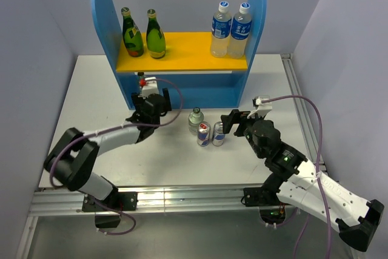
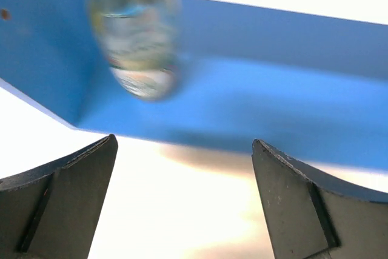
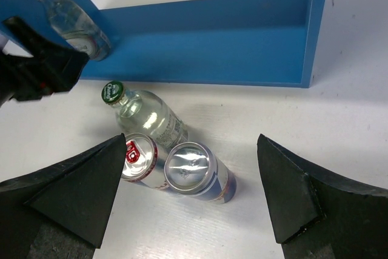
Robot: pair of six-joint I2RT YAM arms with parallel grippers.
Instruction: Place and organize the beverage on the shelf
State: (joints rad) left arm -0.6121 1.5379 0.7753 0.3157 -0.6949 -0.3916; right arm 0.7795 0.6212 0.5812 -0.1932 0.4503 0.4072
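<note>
The blue shelf stands at the back of the table. Two dark green bottles stand on the left of its yellow-orange upper board. One short clear bottle stands in the lower level at the left, also blurred in the left wrist view. My left gripper is open and empty just in front of it. Another short clear bottle and two silver-and-blue cans stand together on the table. My right gripper is open and empty to their right, with the cans between its fingers in its wrist view.
Two taller clear bottles with blue labels stand on the right of the upper board. The shelf's right side panel is ahead of my right gripper. Grey walls close in the table on the left, right and back.
</note>
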